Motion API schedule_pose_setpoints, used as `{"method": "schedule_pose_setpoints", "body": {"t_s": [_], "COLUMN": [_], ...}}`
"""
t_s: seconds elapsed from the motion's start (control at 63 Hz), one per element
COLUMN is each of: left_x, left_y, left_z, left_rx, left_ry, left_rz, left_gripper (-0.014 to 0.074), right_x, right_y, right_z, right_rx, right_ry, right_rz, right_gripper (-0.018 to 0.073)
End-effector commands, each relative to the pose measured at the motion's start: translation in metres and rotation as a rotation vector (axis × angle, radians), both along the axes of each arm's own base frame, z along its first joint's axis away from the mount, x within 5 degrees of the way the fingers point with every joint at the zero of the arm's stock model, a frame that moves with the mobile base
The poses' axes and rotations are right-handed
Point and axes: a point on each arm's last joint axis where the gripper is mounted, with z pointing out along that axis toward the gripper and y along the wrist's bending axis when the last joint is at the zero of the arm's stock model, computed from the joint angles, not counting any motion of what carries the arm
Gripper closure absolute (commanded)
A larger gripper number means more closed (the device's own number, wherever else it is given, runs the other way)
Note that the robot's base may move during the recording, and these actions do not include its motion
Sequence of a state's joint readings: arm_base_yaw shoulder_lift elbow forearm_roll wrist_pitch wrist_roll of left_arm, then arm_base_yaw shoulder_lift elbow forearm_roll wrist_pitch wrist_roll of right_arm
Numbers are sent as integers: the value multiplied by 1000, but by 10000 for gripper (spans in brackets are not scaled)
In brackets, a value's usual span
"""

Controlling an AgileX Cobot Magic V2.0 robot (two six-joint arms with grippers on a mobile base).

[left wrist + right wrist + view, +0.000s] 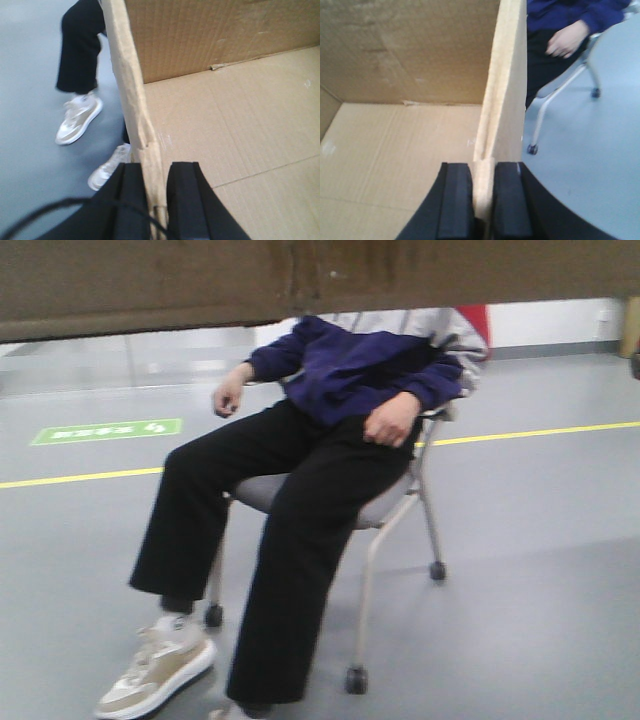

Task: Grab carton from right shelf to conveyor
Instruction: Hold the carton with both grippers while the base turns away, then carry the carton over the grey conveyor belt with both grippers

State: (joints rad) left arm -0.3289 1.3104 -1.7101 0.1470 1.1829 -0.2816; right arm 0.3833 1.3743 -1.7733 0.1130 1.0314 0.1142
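Clamping the upright left wall of the large plain brown corrugated cardboard carton (pixel 225 125), my left hand (pixel 156 172) sits with one black pad inside the box and one outside, narrowed to the thickness of the board; my right hand (pixel 481 175) pinches the opposite wall the same way. I judge the paired grip on opposite walls is there to share the load and stop the open box swinging; the left wall looks crumpled just above the pads, so it may buckle. In the front view the box's brown side fills the top strip, seemingly held aloft over the smooth light grey floor (pixel 540 590); ahead sits a person in a dark blue jacket (pixel 350 370) on a wheeled grey chair (pixel 385 510). Neither shelf nor conveyor shows in any view; the box's underside and the person's head are cut off; I cannot tell how near the belt is.
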Motion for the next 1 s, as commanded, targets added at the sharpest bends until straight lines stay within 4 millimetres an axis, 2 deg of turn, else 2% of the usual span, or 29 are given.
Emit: {"method": "schedule_pose_setpoints", "body": {"t_s": [0.0,0.985], "left_x": [-5,-3], "left_y": [3,10], "left_z": [5,6], "left_rx": [5,79], "left_ry": [-24,-51], "left_rz": [-1,41], "left_gripper": [613,613], "right_x": [2,4], "right_y": [-6,-5], "right_z": [13,13], "right_rx": [3,10], "right_ry": [-130,-140], "right_rz": [-29,-30], "right_gripper": [629,629]}}
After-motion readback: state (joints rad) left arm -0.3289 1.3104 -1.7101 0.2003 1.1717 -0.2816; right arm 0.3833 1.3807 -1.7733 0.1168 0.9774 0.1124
